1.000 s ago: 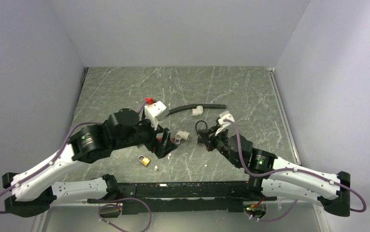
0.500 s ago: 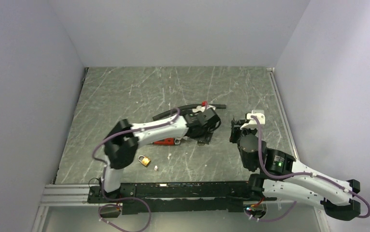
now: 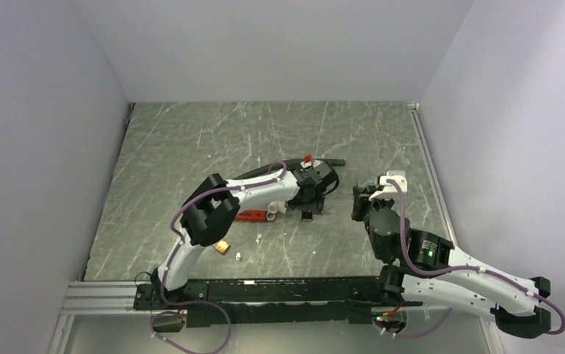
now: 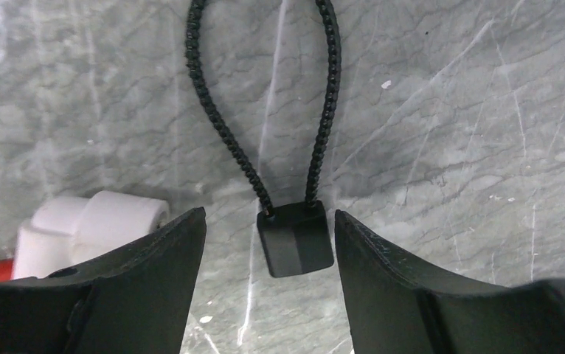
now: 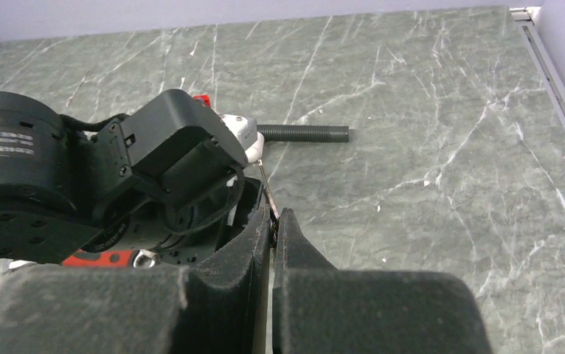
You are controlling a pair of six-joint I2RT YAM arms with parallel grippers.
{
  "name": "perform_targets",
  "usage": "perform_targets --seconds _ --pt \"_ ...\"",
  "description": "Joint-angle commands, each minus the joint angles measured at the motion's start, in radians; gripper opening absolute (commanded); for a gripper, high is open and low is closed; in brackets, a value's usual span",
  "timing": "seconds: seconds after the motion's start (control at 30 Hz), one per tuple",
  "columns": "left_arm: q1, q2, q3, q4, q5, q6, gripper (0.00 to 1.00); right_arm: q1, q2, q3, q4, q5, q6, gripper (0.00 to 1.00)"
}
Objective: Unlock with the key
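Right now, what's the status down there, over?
Right gripper shut on the key. Left gripper open, astride a small black block on a cord loop. Brass padlock lies apart, by left arm's elbow.

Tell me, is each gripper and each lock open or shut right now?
left gripper: open, straddling the black cord lock, not touching it.
right gripper: shut on the key, which pokes out past the jaws.
black cord lock: lying on the table, both cord ends in its block.
brass padlock: lying flat, too small to tell if locked.
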Motion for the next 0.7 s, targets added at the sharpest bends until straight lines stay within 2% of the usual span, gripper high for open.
perform_targets --seconds 0.0,0.13,0.3,0.5,0.57,0.67 --pt "-0.005 0.037 0.000 0.047 0.051 -0.035 0.69 -0.001 -0.014 -0.017 0.049 -0.026 -0.012 0.00" --pt "-0.005 0.057 0.014 0.046 0.056 -0.038 0.67 -0.001 -0.033 -0.028 0.049 -0.028 -0.014 0.00" --pt "-0.014 0.056 0.002 0.019 0.057 -0.054 0.56 -0.001 -0.052 -0.040 0.049 -0.032 -0.012 0.00" --pt "-0.048 0.042 0.016 -0.036 0.034 -0.058 0.49 -0.001 -0.036 -0.045 0.065 -0.033 -0.016 0.00" --pt "-0.047 0.047 0.012 -0.037 0.039 -0.057 0.41 -0.001 -0.031 -0.048 0.070 -0.036 -0.018 0.00" --pt "-0.047 0.033 -0.013 -0.018 0.032 -0.064 0.17 -0.001 -0.032 -0.050 0.077 -0.040 -0.017 0.00"
